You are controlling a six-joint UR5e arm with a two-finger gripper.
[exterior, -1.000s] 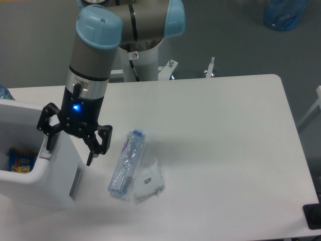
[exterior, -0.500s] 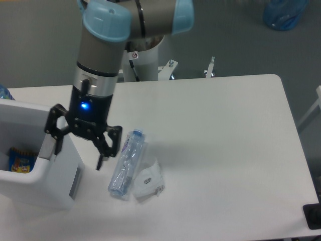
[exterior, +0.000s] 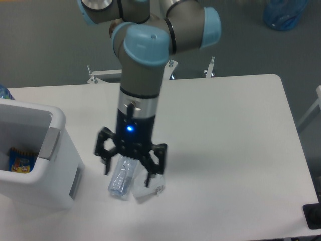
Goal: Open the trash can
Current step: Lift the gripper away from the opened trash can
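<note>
The bin (exterior: 30, 160) sits at the bench's (exterior: 225, 140) left edge, its top open, a colourful packet (exterior: 20, 163) lying inside (grey tab (exterior: 48, 143) at the right rim, grey panel (exterior: 75, 182) on the side below). To its right the arm (exterior: 143, 75) points down at a tilt, jaws spread wide apart over a clear bottle (exterior: 122, 178) lying on the bench. A crumpled clear wrapper (exterior: 150, 186) touches the bottle.

Count: 1 trash can (exterior: 45, 170), 1 clear bottle (exterior: 120, 181), 1 crumpled clear wrapper (exterior: 150, 187) on the counter (exterior: 225, 150). Also 1 colourful packet (exterior: 21, 162) inside the can. 1 arm, 1 claw (exterior: 127, 175).
</note>
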